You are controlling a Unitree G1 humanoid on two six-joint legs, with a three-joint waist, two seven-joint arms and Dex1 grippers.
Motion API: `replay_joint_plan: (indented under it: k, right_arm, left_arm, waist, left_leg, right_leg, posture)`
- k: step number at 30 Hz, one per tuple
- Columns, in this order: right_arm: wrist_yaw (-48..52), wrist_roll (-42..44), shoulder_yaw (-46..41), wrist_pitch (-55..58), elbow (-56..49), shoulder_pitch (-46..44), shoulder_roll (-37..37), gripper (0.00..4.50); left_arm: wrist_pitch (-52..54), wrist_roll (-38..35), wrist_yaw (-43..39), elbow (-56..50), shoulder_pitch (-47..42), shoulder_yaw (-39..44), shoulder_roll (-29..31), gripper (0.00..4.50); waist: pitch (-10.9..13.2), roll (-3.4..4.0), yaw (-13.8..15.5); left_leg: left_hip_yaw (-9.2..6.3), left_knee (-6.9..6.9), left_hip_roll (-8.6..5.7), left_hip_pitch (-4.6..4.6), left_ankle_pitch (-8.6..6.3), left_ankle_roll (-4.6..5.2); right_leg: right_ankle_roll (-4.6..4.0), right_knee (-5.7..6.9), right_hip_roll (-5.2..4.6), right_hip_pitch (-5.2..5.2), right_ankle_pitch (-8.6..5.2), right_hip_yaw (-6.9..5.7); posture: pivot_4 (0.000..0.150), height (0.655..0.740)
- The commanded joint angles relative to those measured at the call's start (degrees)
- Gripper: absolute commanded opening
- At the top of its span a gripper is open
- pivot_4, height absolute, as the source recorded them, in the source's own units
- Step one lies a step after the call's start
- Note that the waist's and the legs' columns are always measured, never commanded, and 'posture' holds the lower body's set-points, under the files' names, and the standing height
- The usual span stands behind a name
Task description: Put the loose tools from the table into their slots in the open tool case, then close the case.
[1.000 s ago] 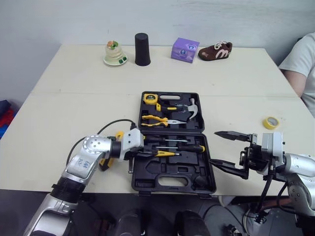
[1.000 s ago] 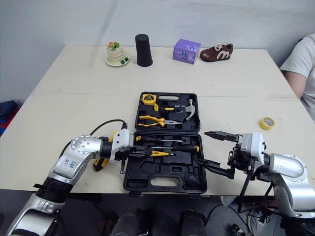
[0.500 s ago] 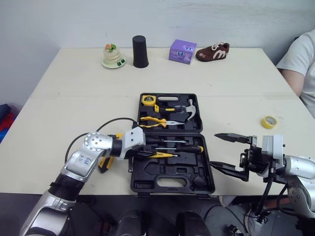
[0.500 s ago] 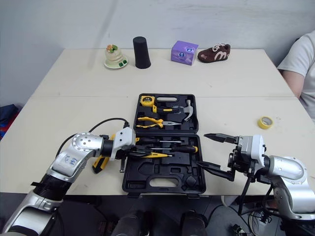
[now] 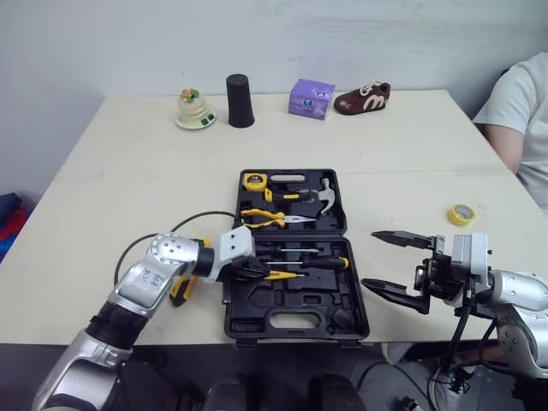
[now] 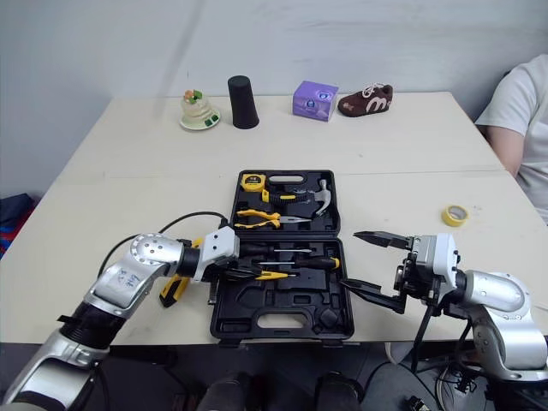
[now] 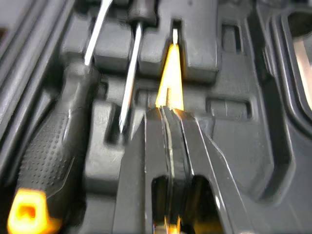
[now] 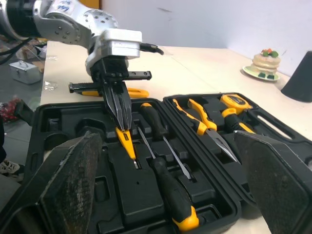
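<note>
Holds a small yellow screwdriver [image 5: 282,275] clenched in the left gripper [image 7: 169,113], low over the near half of the open tool case [image 5: 295,301], just near of a black-handled screwdriver [image 5: 324,262] lying in its slot. Hangs the right gripper [image 5: 396,265] spread wide and empty, just right of the case and apart from it.

Risks seating the yellow blade askew: looks lined up with a narrow groove in the left wrist view, yet cannot tell whether it sits in the groove or rides on the ridge. Letting go in that state could leave it standing proud, and would likely block the lid at closing. Could also knock the neighbouring thin shaft out of its clip on spreading the fingers, being so close beside it.

Leaves a yellow-and-black tool [image 5: 180,289] on the table [image 5: 103,223], just left of the case and beside the left forearm. Could sweep it toward the near edge on drawing the arm out. Might also catch the case's right wall with the right gripper's nearer finger and shift the whole case.
</note>
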Motion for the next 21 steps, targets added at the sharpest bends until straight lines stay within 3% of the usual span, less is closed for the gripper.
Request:
replay_joint_plan:
  k: [1, 5, 8, 11, 16, 17, 21]
  right_arm:
    - [1.5, 0.9, -5.9, -2.0, 2.2, 1.2, -2.7, 4.5]
    - [2.6, -0.6, -10.9, -5.3, 8.2, 2.8, -4.8, 4.5]
    - [2.5, -3.0, -15.5, -8.3, 16.6, 4.4, -7.2, 4.5]
    - [0.1, -5.0, -19.0, -14.2, 23.5, 4.2, -7.0, 4.5]
    - [-3.4, -9.9, -24.1, -25.4, 42.0, 4.6, -10.0, 4.5]
    - [-4.5, -10.2, -24.8, -27.1, 45.2, 4.3, -10.5, 4.5]
    - [-9.2, -11.5, -27.8, -34.3, 55.9, 4.9, -11.7, 4.5]
  left_arm:
    - [-3.2, -2.2, -0.9, -1.6, 1.4, 4.2, 0.9, 0.04]
    - [-3.7, -7.5, -0.4, -5.4, 2.0, 12.9, 2.3, 0.04]
    - [-2.9, -13.3, 0.3, -6.2, 5.3, 23.6, 4.6, 0.89]
    - [-4.3, -11.9, 2.4, -2.8, 10.0, 30.1, 7.8, 2.12]
    - [-7.5, -7.8, 13.8, 1.7, 18.3, 43.7, 9.9, 4.14]
    - [-7.5, -7.4, 15.2, 2.4, 19.7, 45.5, 10.2, 4.42]
    - [-11.2, -5.0, 19.8, 7.5, 27.3, 54.5, 11.2, 4.42]
  waist:
    - [0.2, -0.05, -0.1]
    - [0.9, -0.32, -0.2]
    - [1.3, -0.36, -0.4]
    - [1.3, -0.31, -0.7]
    - [1.7, -0.63, -1.2]
    - [1.7, -0.66, -1.2]
    - [1.8, -0.69, -1.5]
  left_leg:
    - [0.01, 0.0, -0.01, -0.03, -0.01, -0.01]
    - [0.04, 0.01, -0.03, -0.18, 0.03, -0.15]
    - [0.05, 0.02, -0.04, -0.3, 0.02, -0.14]
    - [0.16, -0.05, -0.03, -0.25, 0.02, -0.14]
    - [0.25, -0.08, -0.06, -0.21, -0.05, -0.13]
    - [0.25, -0.08, -0.06, -0.21, -0.08, -0.13]
    - [0.22, -0.09, -0.05, -0.2, -0.27, -0.47]
  right_leg:
    - [0.0, -0.02, -0.01, -0.02, 0.0, 0.01]
    - [0.0, -0.09, -0.02, -0.11, 0.0, 0.0]
    - [0.01, -0.12, -0.02, -0.19, 0.01, -0.03]
    - [0.01, -0.14, 0.02, -0.18, 0.0, -0.06]
    - [0.05, -0.23, -0.01, -0.21, -0.01, -0.09]
    - [0.06, -0.23, -0.03, -0.22, 0.0, -0.05]
    - [0.07, -0.22, -0.1, -0.24, 0.0, 0.09]
  posture:
    - [0.15, 0.74]
    - [0.15, 0.74]
    - [0.15, 0.74]
    - [0.15, 0.74]
    - [0.15, 0.74]
    - [0.15, 0.74]
    - [0.15, 0.74]
